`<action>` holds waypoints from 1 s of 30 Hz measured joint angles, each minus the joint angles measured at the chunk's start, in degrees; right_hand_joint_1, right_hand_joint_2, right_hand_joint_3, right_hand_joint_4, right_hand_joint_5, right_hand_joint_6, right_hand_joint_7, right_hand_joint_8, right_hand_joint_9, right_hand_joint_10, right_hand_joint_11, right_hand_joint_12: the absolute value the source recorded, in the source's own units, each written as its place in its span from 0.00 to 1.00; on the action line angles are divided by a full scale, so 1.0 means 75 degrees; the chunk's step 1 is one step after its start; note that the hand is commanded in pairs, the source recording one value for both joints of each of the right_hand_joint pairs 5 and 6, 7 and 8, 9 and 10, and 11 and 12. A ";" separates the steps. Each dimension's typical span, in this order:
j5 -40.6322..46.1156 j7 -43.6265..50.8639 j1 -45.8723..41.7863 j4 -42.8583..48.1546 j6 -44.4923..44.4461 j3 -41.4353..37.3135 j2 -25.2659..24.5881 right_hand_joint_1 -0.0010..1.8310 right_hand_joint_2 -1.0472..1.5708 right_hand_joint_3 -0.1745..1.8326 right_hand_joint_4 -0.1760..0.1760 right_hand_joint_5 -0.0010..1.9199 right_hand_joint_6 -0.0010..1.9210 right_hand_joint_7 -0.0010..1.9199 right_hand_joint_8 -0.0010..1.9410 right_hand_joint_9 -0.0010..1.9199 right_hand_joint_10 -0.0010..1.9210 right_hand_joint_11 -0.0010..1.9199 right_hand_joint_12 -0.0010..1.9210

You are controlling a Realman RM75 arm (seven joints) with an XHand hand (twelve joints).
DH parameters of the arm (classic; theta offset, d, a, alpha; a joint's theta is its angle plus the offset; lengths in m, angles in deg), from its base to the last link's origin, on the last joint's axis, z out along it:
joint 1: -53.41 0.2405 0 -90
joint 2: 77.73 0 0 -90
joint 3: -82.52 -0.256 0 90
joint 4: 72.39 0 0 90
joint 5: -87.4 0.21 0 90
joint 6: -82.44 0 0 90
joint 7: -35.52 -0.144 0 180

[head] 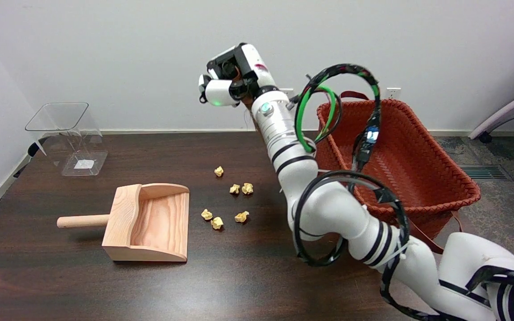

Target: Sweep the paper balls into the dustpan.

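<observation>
Several crumpled yellow paper balls lie on the dark table: one at the back, a pair in the middle, and three nearest the dustpan. The wooden dustpan lies left of them, mouth toward the balls and handle pointing left. My right hand is raised high above the table behind the balls, fingers curled around a brush. Only a thin brown strip of its bristles shows beside the wrist; the arm hides everything else of the brush.
A woven red basket stands at the table's right, close behind my arm. A clear plastic container sits at the back left. Cables loop around my forearm.
</observation>
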State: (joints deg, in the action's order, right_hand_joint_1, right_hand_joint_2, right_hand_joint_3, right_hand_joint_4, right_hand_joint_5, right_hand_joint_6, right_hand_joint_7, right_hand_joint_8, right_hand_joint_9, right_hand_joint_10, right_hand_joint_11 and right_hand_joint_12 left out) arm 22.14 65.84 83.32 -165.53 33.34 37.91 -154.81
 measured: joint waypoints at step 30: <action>-0.1493 -0.0619 -0.1321 0.0892 -0.1036 0.0304 -0.0956 0.76 0.64 0.60 0.50 1.00 1.00 1.00 0.99 1.00 1.00 1.00 1.00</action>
State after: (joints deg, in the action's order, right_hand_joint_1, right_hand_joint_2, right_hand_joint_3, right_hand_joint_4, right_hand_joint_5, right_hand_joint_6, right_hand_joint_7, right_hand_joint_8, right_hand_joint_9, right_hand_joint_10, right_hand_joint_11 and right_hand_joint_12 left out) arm 10.94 61.20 73.41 -158.84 25.57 40.18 -161.98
